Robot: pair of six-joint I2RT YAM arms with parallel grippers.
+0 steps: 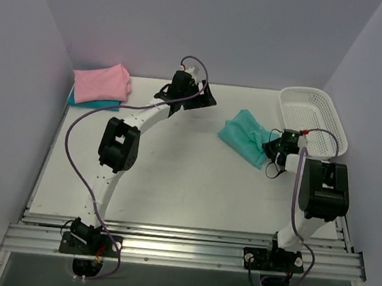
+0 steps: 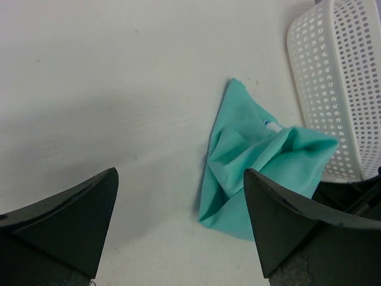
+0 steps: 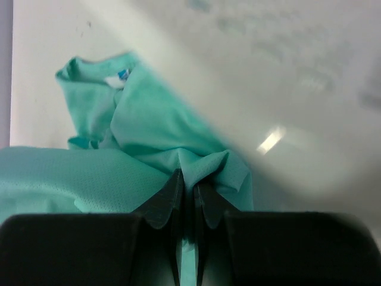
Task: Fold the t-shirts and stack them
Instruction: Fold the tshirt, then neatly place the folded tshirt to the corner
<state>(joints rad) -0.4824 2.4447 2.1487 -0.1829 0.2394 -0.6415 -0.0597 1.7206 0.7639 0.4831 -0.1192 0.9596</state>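
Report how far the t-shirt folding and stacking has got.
Done: the pink t-shirt lies folded on the darker teal-blue t-shirt in the far left corner. In hand: the right hand is shut on the crumpled teal-green t-shirt beside the white basket; the left hand is open and empty. Left: fold the teal-green t-shirt and put it on the stack.

The teal-green t-shirt is plain (small white-and-blue label at its neck); 1 pink t-shirt, 1 darker teal-blue t-shirt; white perforated basket; white bench.
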